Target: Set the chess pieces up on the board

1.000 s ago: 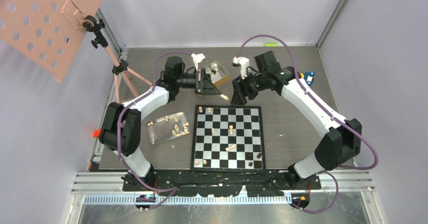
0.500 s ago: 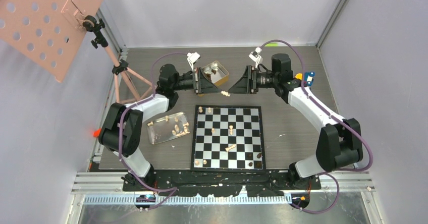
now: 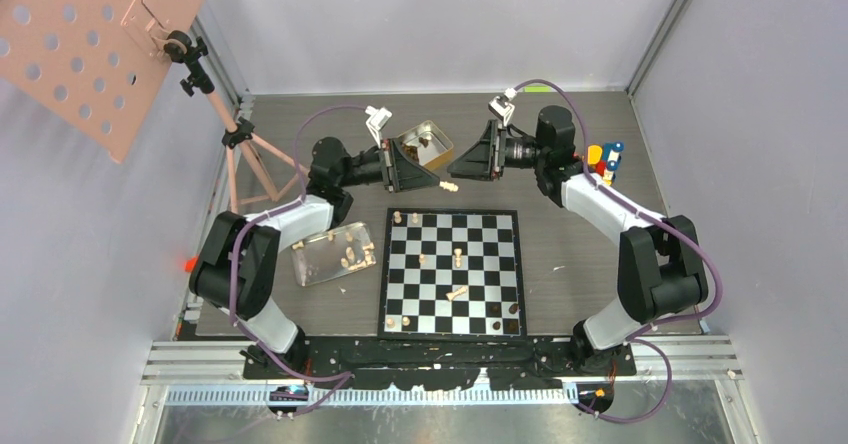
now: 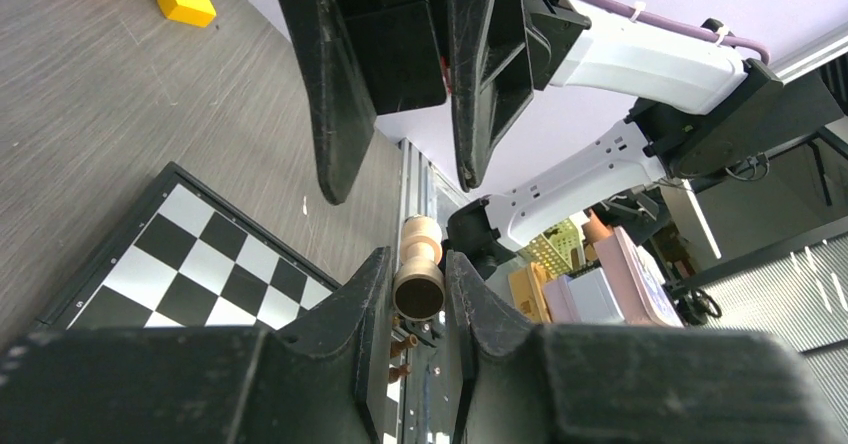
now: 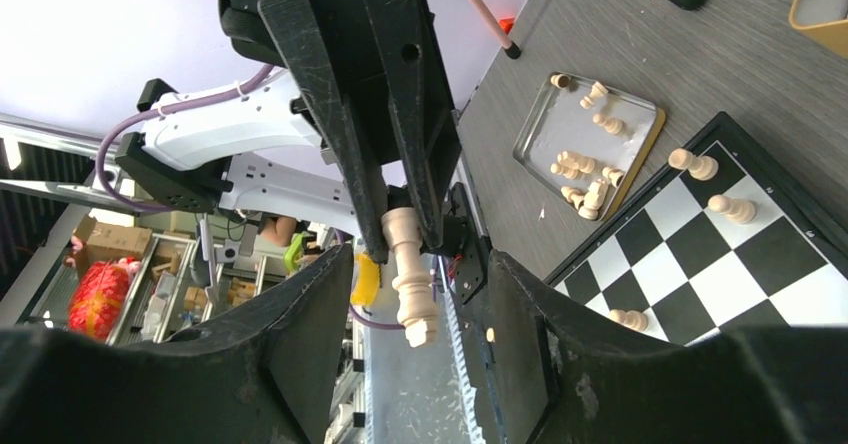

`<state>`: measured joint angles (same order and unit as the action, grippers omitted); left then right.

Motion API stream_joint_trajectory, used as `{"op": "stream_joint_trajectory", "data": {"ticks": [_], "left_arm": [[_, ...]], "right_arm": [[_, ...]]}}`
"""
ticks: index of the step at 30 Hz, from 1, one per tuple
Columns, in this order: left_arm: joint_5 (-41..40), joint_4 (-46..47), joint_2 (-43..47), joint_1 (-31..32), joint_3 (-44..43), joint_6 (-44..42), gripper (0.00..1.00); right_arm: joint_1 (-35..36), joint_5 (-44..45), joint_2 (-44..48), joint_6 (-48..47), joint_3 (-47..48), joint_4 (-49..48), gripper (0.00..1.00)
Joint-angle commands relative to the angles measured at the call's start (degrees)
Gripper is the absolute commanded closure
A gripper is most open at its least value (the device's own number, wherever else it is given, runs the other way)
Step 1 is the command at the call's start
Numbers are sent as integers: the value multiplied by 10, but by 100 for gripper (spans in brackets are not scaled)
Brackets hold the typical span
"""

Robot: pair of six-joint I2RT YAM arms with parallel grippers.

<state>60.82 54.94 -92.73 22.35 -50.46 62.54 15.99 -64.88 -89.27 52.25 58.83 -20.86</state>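
Top external view shows you've barely started: few chess pieces (image 3: 458, 257) stand on the board (image 3: 482, 264), more wait in the tray (image 3: 318, 266), and your left claw (image 4: 415, 255) pinches a pale chessman (image 4: 418, 286) mid-air just outside the gaping right claw (image 5: 417, 253).

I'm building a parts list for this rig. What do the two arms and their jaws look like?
Both the left arm and right arm have white link shells between chunky black joints. A purple cable loops along each. The jaws are matte black, scuffed, tapering wedges.
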Motion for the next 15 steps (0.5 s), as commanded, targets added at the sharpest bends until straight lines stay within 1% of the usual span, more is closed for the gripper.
{"op": "stream_joint_trajectory", "data": {"ticks": [1, 12, 15], "left_arm": [[-26, 69, 23, 0, 13, -18, 100], [-39, 107, 17, 0, 18, -10, 100], [-43, 109, 17, -1, 21, -13, 100]], "right_arm": [[-2, -24, 6, 39, -9, -73, 43], [2, -31, 11, 32, -26, -73, 43], [4, -33, 13, 31, -26, -73, 45]]}}
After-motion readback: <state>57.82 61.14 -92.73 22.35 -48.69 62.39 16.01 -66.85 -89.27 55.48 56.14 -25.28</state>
